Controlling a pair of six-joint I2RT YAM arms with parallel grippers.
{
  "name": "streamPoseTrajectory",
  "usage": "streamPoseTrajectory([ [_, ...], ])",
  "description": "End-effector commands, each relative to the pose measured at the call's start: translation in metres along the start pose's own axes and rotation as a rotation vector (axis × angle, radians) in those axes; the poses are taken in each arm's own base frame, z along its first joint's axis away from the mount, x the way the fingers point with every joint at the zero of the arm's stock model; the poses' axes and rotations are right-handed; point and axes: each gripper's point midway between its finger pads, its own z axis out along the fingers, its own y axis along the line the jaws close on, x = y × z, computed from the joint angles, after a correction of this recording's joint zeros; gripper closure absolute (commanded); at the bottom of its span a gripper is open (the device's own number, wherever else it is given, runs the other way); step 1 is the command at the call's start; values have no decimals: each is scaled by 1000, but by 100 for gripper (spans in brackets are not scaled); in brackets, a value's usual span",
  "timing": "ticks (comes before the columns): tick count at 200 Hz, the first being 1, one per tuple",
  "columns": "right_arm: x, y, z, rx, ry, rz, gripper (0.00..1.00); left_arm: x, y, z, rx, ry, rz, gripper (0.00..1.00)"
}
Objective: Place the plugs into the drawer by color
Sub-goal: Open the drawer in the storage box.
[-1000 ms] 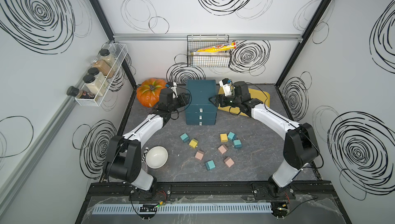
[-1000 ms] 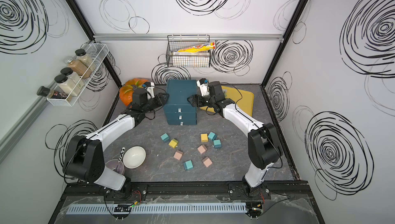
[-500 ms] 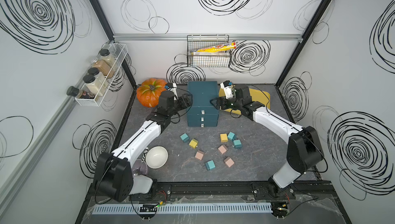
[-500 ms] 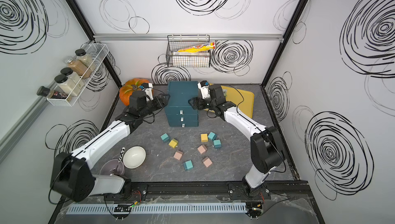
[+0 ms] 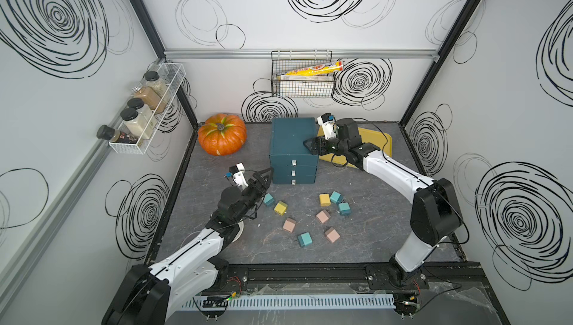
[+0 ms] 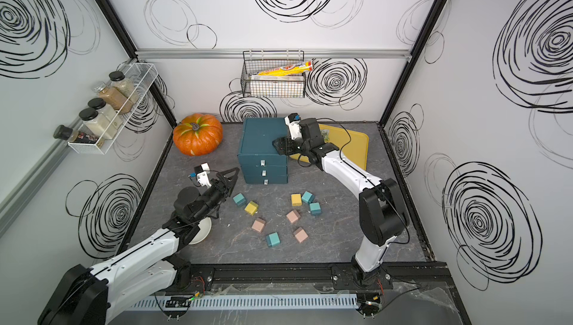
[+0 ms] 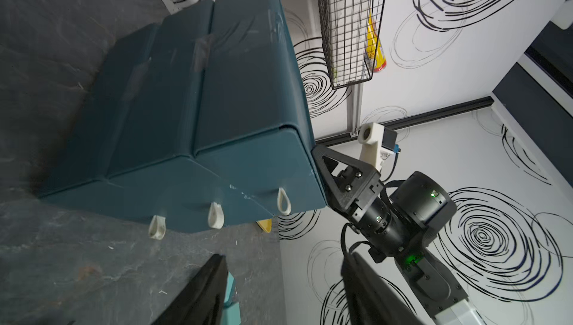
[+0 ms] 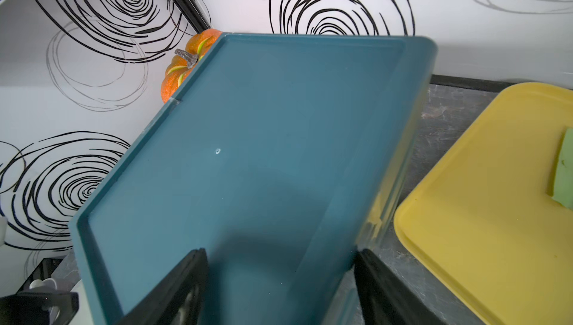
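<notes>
Looking down in both top views, we find the drawer (image 5: pixel 293 140) upright at the back middle of the counter (image 5: pixel 381 239), with its three fronts shut and the pull tabs facing the arms. All nine plugs (image 5: pixel 322 216) lie loose on the counter in front of it, none inside: four teal, two yellow and three pink. They are scattered singly, except for one yellow and one teal just beside each other on the left, and one yellow and two teal close together on the right. The left jaws hang well above the counter just off the drawer's front left corner, pointing toward it. They stand parted with nothing between them. The nearest piece, a teal plug (image 5: pixel 268 198), sits on the counter just beside that arm's wrist, behind the jaw tips. In the left wrist view two teal plugs from farther right show next to one jaw, and we cannot tell how far below the jaws the nearest piece lies. The other plugs are farther to the right, apart from these jaws. The right jaws sit at the drawer's top right edge, spread wide and astride it. In the right wrist view one jaw is over the top panel and the other is down beside the side wall. They clamp nothing, and we cannot tell whether they touch the drawer. Every plug lies well apart from them, down in front. A tray (image 5: pixel 384 140) lies just right of the drawer, and a pumpkin (image 5: pixel 222 134) sits to its left.
</notes>
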Motion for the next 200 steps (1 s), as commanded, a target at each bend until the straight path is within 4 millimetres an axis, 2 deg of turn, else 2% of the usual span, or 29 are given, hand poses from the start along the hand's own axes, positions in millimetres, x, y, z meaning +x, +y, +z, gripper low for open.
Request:
streamPoseTrajectory([
  [1, 11, 3, 7, -22, 36, -18, 21, 1, -42, 4, 230, -46, -124, 37],
  [34, 11, -1, 7, 7, 36, -22, 21, 25, -37, 26, 211, -4, -117, 41],
  [52, 13, -3, 6, 16, 37, -29, 21, 33, -35, 32, 213, -7, -119, 43],
  [95, 17, -4, 5, 14, 36, -25, 21, 36, -38, 49, 203, -17, -105, 47],
  [115, 18, -5, 6, 17, 38, -26, 21, 40, -32, 57, 189, -13, -113, 51],
  [136, 19, -6, 7, 22, 40, -26, 21, 39, -27, 59, 191, -26, -123, 46],
  [167, 16, -6, 6, 22, 33, -28, 21, 44, -24, 71, 165, -10, -103, 46],
  [200, 18, -7, 6, 22, 35, -28, 21, 42, -18, 77, 158, -32, -94, 54],
])
